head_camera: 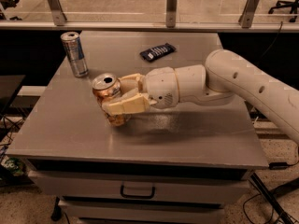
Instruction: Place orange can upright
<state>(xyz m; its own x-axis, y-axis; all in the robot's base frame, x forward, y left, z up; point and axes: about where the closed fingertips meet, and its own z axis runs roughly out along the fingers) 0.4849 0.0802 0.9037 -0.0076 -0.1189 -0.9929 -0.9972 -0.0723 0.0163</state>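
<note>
The orange can (107, 90) is a shiny copper-orange drink can with a silver pull-tab top facing up. It is near upright on the left half of the grey table (70, 129), its base at the table surface. My gripper (120, 96) reaches in from the right on the white arm and is opening around the orange can, one cream finger (126, 107) across its front and the other behind it. The lower part of the can is partly hidden by the front finger.
A taller slim silver-blue can (74, 54) stands upright at the table's back left. A dark flat packet (158, 51) lies at the back centre. A glass railing runs behind the table. A drawer with a handle (138, 189) is below the front edge.
</note>
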